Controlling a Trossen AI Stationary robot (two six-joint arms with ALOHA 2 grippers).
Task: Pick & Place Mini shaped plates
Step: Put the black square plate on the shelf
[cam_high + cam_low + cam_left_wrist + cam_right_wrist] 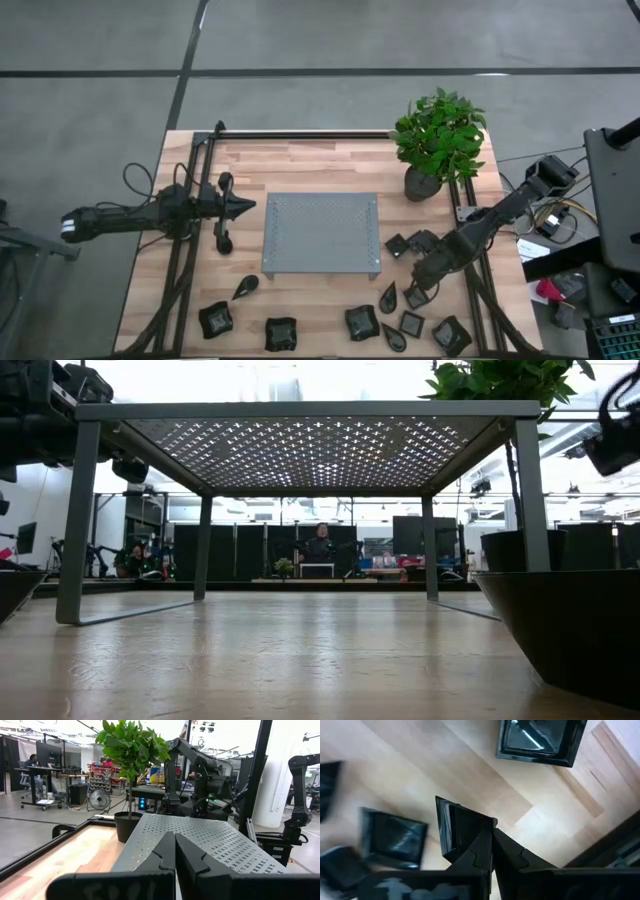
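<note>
Clamped tight, the right gripper has its jaws pinched on the rim of a small square plate down at the table's right side, just right of the grey tray's near corner. An edge pinch looks like the sensible way to take such a shallow, glossy dish.

Largest first: the wooden table carries the grey perforated tray at its centre, raised on legs, presumably the drop-off spot. The green plant stands in its dark pot at the far right, clear of the working lane.

Over on the left, the left gripper is fully closed with nothing in it, parked level beside the tray's left edge, out of the way and waiting.

Now the mini shaped plates: a cluster lies near the right gripper, and a loose row runs along the near edge, including a teardrop plate toward the left and a wavy-edged plate beside it. Spread out like this, each stays reachable singly. None sits on the tray yet, so my read is the job has barely begun.
</note>
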